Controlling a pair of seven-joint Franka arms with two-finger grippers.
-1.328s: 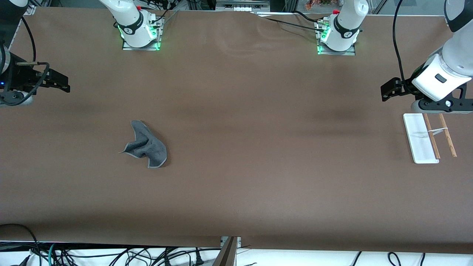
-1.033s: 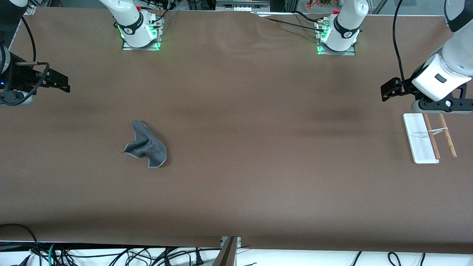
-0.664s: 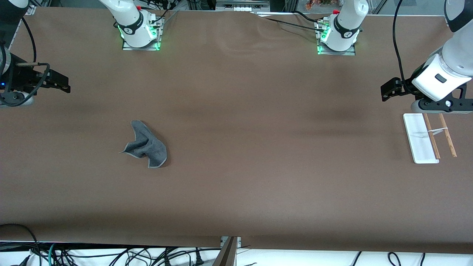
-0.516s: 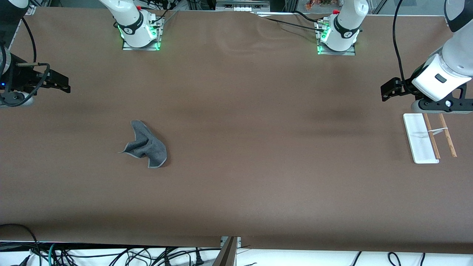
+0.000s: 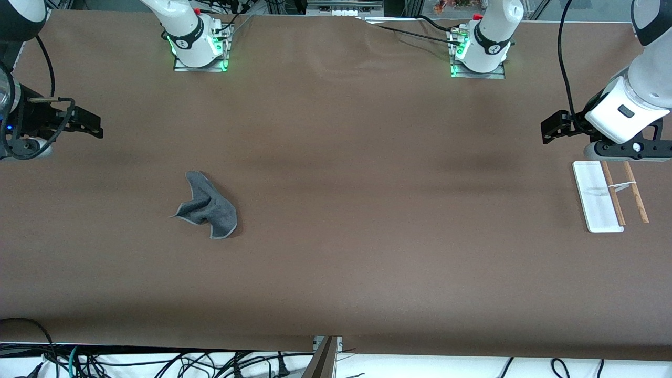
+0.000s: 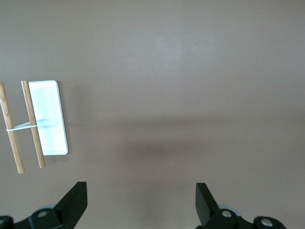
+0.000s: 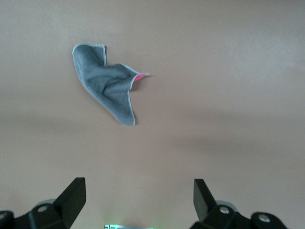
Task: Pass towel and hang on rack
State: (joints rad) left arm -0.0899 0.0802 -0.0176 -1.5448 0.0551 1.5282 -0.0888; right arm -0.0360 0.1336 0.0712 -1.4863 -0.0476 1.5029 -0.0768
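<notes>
The dark grey towel lies crumpled on the brown table toward the right arm's end; it also shows in the right wrist view. The rack, a white base with two wooden rods, stands toward the left arm's end and shows in the left wrist view. My right gripper hangs open and empty above the table's end, apart from the towel; its fingers stand wide in the right wrist view. My left gripper hangs open and empty above the table beside the rack.
The two arm bases with green lights stand along the table edge farthest from the front camera. Cables lie below the near edge. A small pink tag shows at a fold of the towel.
My right gripper has shifted slightly toward the towel and a little lower in the front view. The left arm, the towel and the rack have not moved.
</notes>
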